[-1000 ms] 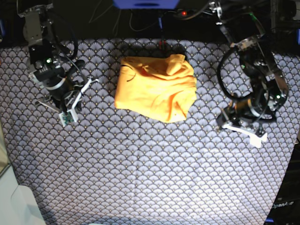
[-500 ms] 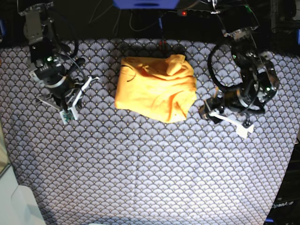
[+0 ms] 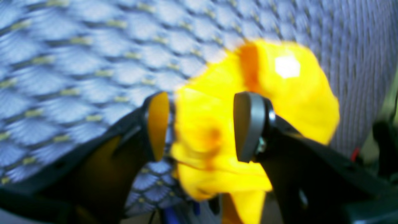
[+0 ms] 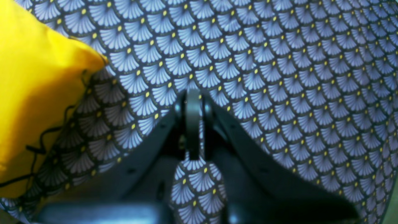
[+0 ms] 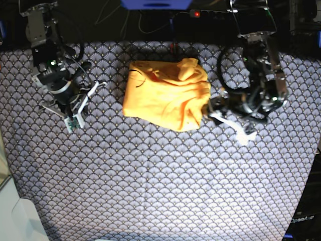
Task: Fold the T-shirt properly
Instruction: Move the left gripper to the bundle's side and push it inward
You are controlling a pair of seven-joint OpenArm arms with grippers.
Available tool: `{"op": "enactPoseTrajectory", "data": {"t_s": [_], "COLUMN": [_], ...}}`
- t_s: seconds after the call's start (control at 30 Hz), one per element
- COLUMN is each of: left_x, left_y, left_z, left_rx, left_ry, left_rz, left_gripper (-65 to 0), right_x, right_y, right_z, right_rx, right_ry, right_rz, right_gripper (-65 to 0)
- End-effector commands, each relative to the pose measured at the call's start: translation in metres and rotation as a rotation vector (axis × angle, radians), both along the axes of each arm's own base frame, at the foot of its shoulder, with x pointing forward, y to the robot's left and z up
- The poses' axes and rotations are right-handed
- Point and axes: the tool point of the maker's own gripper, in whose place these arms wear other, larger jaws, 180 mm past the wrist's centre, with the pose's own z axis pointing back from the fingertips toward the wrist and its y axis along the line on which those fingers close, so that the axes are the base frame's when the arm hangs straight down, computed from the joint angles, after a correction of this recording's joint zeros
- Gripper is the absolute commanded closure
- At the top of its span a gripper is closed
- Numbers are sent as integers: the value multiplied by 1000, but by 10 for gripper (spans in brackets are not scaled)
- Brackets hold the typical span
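Observation:
The yellow-orange T-shirt (image 5: 165, 93) lies in a wrinkled, bunched heap at the middle back of the table. My left gripper (image 5: 209, 108) is at the shirt's right edge. In the left wrist view the left gripper (image 3: 202, 126) is open, and the blurred shirt (image 3: 292, 90) shows between and beyond its pads. I cannot tell whether the pads touch the cloth. My right gripper (image 5: 95, 89) hovers to the left of the shirt, apart from it. In the right wrist view the right gripper (image 4: 192, 124) is shut and empty over the tablecloth, with the shirt (image 4: 31, 93) at the left.
The blue-grey scallop-patterned tablecloth (image 5: 160, 175) covers the whole table. Cables and a dark edge run along the back (image 5: 150, 20). A thin black thread (image 4: 40, 146) lies by the shirt's edge. A pale object (image 5: 15, 221) sits at the front left corner.
My left arm has moved a little way left to the shirt's right edge. My right arm has barely moved. The shirt lies as before.

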Motion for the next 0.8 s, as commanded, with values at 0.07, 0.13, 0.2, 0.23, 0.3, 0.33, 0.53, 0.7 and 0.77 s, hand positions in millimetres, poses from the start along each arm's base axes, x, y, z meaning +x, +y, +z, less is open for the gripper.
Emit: {"op": "enactPoseTrajectory", "data": {"t_s": [0.07, 0.13, 0.2, 0.23, 0.3, 0.33, 0.53, 0.7, 0.77], "left_x": [9, 13, 12, 11, 11, 11, 6, 5, 5], "left_y": [-6, -8, -7, -8, -6, -2, -23, -28, -28], "left_z": [10, 14, 7, 2, -7, -12, -23, -25, -25], "left_rx": [32, 34, 32, 30, 28, 36, 92, 89, 88], "left_ry": [-42, -54, -31, -14, 20, 37, 72, 80, 79], "left_rz": [-50, -57, -57, -59, -57, -58, -193, -205, -205], "left_gripper": [-328, -328, -328, -328, -328, -328, -328, -327, -326], "right_x": [7, 7, 7, 7, 7, 7, 7, 7, 7], "right_y": [0, 0, 0, 0, -1, -1, -1, -1, -1], "right_z": [12, 13, 12, 13, 13, 13, 14, 14, 14], "right_rx": [-5, -5, -5, -6, -8, -8, -8, -8, -8], "right_ry": [-46, -47, -47, -47, -47, -49, -50, -50, -50], "right_rz": [14, 14, 16, 16, 15, 14, 16, 16, 16], "right_gripper": [0, 0, 0, 0, 0, 0, 0, 0, 0]}}
